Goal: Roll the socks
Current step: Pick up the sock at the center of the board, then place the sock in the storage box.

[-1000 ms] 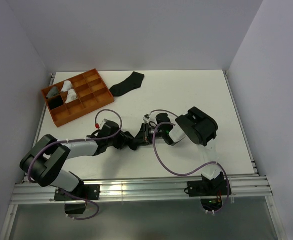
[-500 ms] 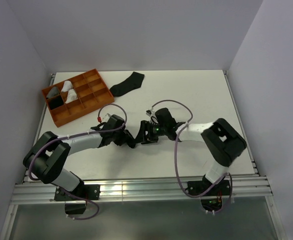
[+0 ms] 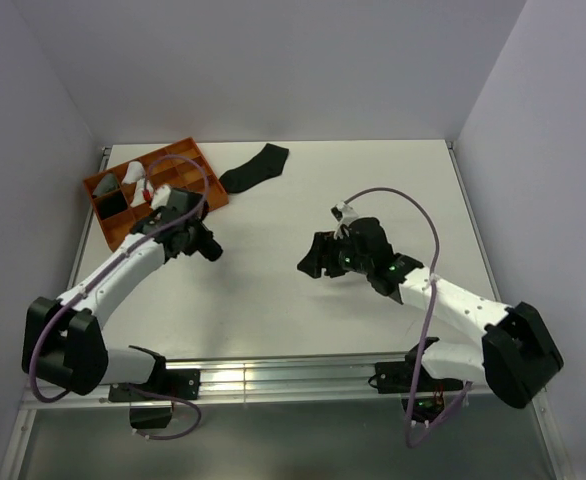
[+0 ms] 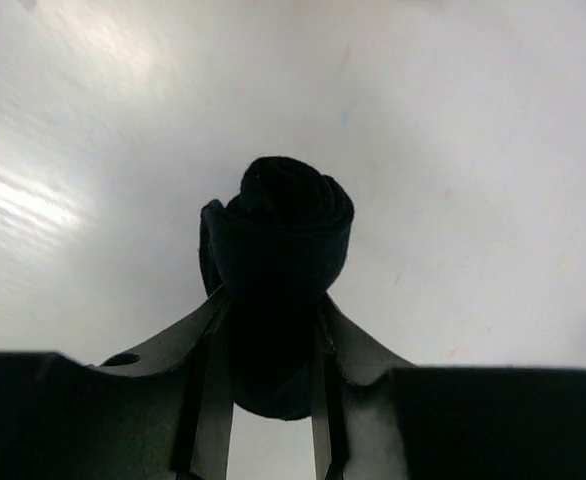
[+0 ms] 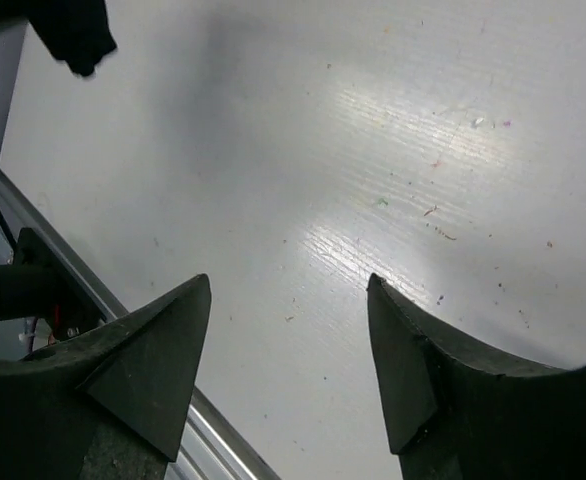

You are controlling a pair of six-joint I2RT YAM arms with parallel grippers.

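A black sock, rolled into a tight bundle (image 4: 285, 228), sits between the fingers of my left gripper (image 4: 273, 335), which is shut on it. From above, that gripper (image 3: 206, 249) hangs over the table just right of the orange tray (image 3: 108, 226). A second black sock (image 3: 254, 167) lies flat and unrolled at the back of the table. My right gripper (image 3: 310, 264) is at mid-table, open, with nothing between its fingers (image 5: 178, 330); only bare table shows in the gap.
The orange tray holds white (image 3: 138, 176), grey (image 3: 105, 185) and black rolled socks in its left compartments. A metal rail (image 3: 273, 378) runs along the near edge. White walls close in the table on three sides.
The right gripper opened, let go of the sock and drew back to the right. The left gripper carried the rolled sock left and back toward the orange tray.
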